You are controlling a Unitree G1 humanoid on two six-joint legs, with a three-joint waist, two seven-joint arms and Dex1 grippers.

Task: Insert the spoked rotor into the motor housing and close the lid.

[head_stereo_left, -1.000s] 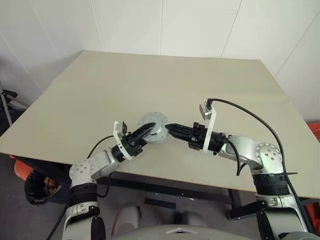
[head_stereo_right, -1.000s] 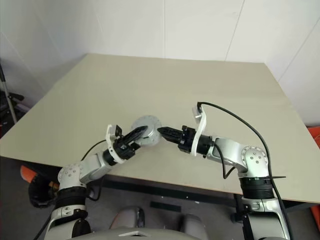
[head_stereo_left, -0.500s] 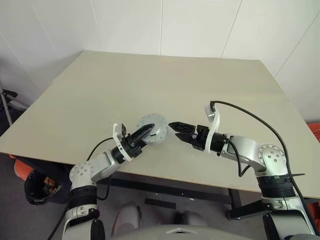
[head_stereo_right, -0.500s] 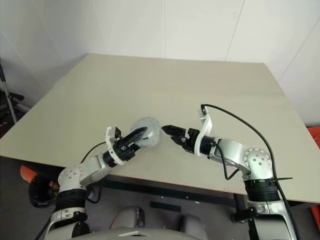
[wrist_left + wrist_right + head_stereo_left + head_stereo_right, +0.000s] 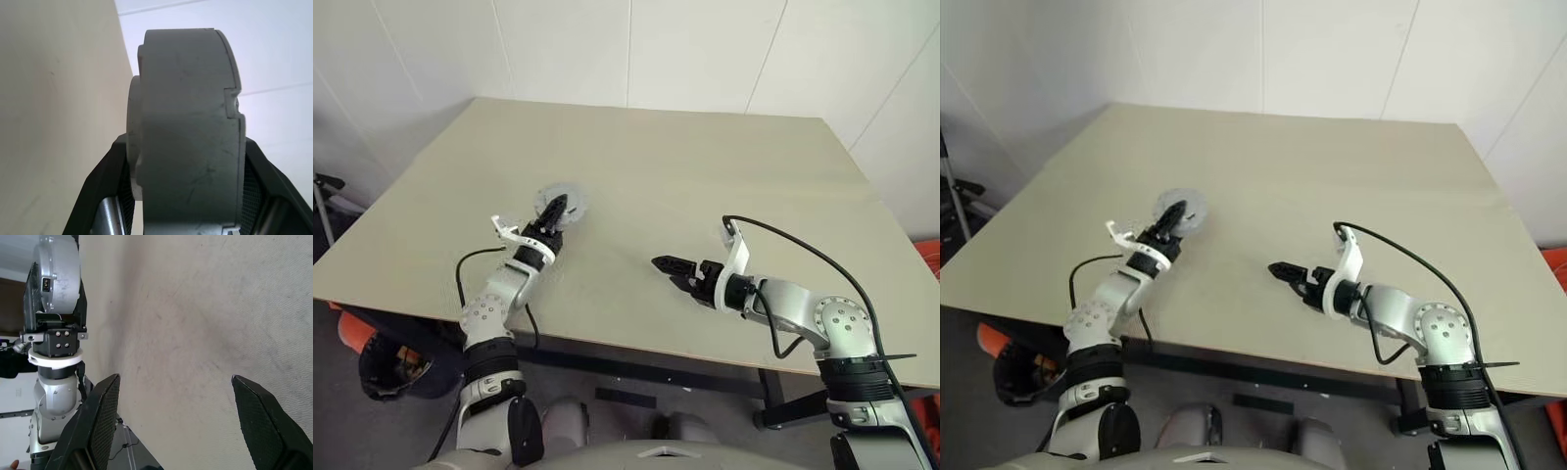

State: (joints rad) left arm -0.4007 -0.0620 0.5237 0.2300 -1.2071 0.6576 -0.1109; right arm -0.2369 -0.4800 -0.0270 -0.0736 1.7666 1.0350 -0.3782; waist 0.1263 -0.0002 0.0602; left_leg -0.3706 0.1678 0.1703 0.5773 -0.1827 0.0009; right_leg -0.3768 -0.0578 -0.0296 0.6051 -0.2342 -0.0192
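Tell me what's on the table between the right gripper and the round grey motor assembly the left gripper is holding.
Nothing: in the left eye view, bare table separates the right gripper from the motor assembly clamped in the left gripper.

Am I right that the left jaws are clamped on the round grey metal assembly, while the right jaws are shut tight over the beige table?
Not quite: the right gripper has its jaws spread wide open over the beige table, holding nothing, as the right wrist view shows. The left gripper does have its jaws clamped on the round grey metal assembly.
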